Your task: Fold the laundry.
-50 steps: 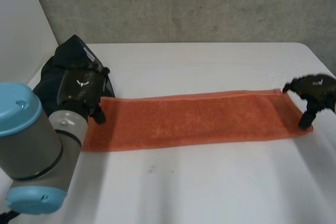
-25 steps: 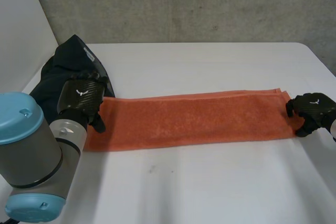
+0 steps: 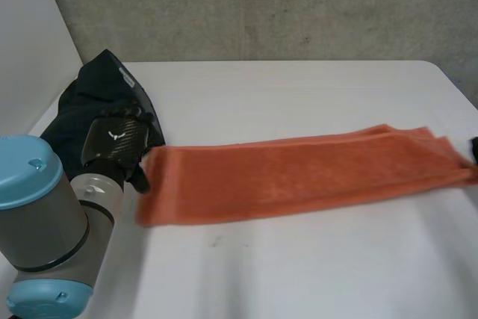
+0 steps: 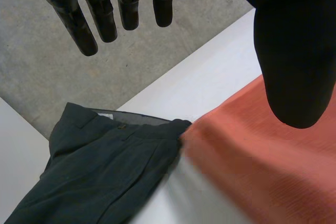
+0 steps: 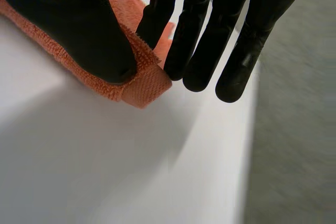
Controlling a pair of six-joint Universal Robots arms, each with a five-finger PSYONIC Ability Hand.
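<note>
The right hand [image 5: 68, 30] pinches a corner of the orange towel [image 3: 299, 173], the cloth caught between its thumb and straight fingers [image 5: 195, 40], just above the white table [image 3: 299, 267]. The towel lies as a long folded strip across the table between the two hands. The left hand [image 4: 294, 51] hangs open over the towel's other end, its fingers straight and spread from the thumb, holding nothing. Dark trousers [image 3: 89, 102] lie just beyond that end, beneath its fingertips.
</note>
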